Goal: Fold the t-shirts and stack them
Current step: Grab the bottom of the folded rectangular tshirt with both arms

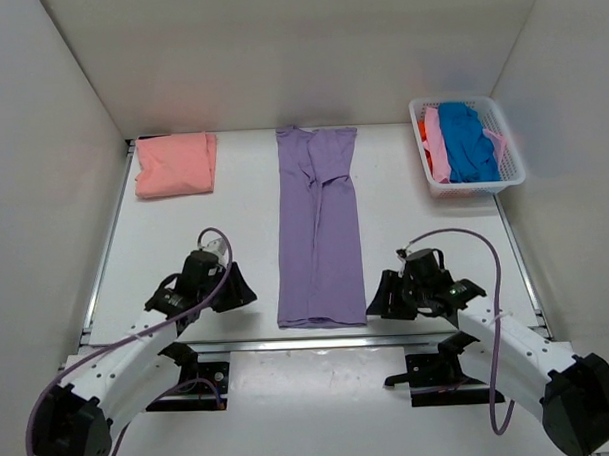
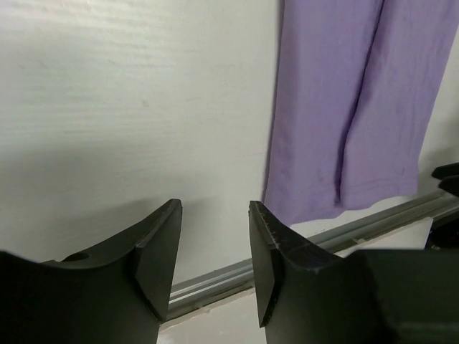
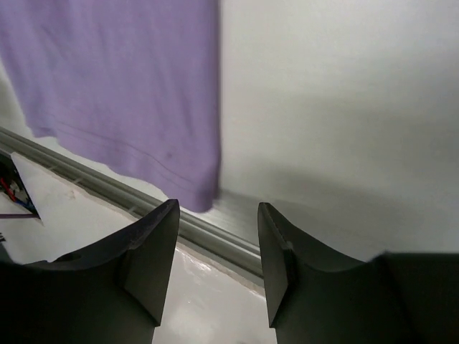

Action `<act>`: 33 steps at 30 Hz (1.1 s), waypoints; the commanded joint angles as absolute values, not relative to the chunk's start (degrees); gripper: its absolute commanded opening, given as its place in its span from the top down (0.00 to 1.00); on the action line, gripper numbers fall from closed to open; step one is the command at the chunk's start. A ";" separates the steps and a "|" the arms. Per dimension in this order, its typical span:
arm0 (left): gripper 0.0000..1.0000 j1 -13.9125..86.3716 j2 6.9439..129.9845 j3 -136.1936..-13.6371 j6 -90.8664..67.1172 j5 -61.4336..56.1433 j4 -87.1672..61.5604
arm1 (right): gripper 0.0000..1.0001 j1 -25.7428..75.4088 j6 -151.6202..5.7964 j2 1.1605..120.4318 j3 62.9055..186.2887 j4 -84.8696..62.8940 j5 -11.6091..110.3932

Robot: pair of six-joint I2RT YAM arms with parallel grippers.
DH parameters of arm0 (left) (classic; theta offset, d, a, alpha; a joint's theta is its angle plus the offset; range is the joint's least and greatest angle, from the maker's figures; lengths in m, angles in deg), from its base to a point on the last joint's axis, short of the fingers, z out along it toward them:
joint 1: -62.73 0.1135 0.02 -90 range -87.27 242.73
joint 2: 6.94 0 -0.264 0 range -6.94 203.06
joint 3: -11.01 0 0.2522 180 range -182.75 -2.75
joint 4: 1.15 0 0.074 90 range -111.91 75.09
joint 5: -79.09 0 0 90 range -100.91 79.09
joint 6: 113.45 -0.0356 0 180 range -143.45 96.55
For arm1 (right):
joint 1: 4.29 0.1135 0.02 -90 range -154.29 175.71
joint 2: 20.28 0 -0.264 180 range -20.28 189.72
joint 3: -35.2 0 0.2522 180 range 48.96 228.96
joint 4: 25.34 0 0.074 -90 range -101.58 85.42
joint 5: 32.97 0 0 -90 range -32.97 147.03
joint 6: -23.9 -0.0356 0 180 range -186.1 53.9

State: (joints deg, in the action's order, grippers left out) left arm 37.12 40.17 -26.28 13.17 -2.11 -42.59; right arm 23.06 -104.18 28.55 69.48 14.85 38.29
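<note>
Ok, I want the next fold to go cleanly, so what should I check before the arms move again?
1. The left jaws open and empty: ok.
2. The right jaws open and empty: ok.
3. The purple t-shirt folded into one long narrow strip: ok.
4. Its near hem between the two arms, likely in reach of both: ok.
5. The strip lying smooth: not ok, creases run down its far half.
6. The salmon-pink t-shirt folded and well apart from the strip: ok.
</note>
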 commanded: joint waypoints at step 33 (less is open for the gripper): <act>1.00 7.53 57.23 -24.80 29.98 -9.06 -31.24 | 1.00 33.85 -117.69 28.95 63.90 11.17 33.05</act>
State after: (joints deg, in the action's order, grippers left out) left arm 8.51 59.27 -23.78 30.87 -8.58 -23.27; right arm 32.85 -118.39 31.64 62.70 4.97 35.36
